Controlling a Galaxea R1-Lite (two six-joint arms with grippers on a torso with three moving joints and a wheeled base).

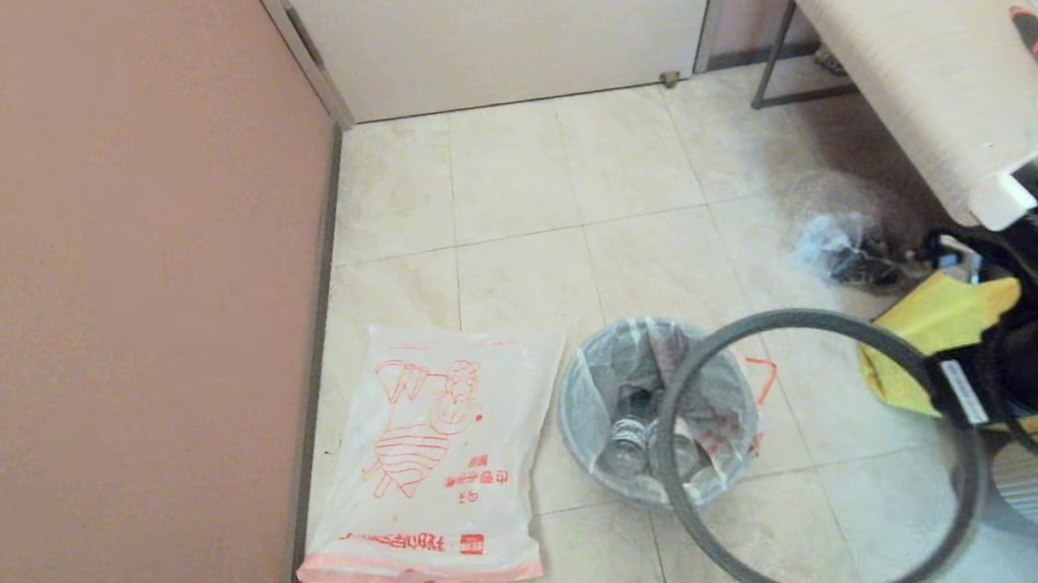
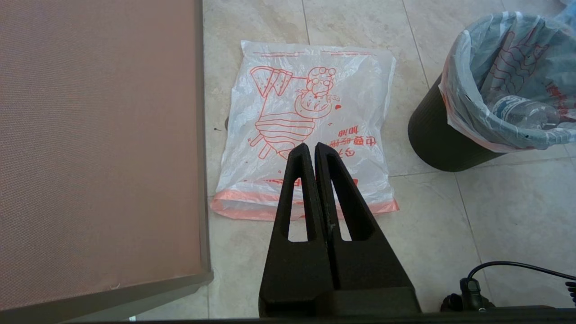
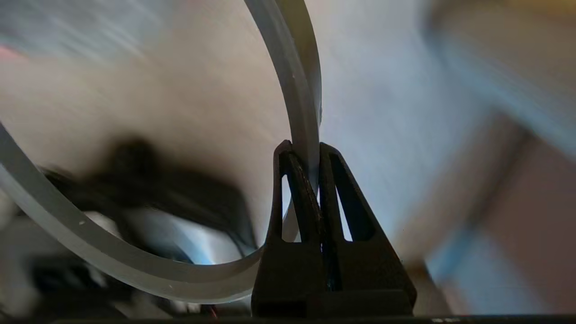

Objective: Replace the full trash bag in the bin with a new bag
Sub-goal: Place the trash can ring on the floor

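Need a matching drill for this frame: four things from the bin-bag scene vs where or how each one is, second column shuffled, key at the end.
Things:
1. grey hoop
2. new bag
3. full trash bag
4. left tool

States:
A. lying flat on the floor tiles beside the wall
B. shut, holding nothing, above the floor
C. lifted off the bin, pinched in the shut right tool
D. sitting in the bin, bottles showing inside

Pairs: 1-C, 2-A, 3-D, 4-B
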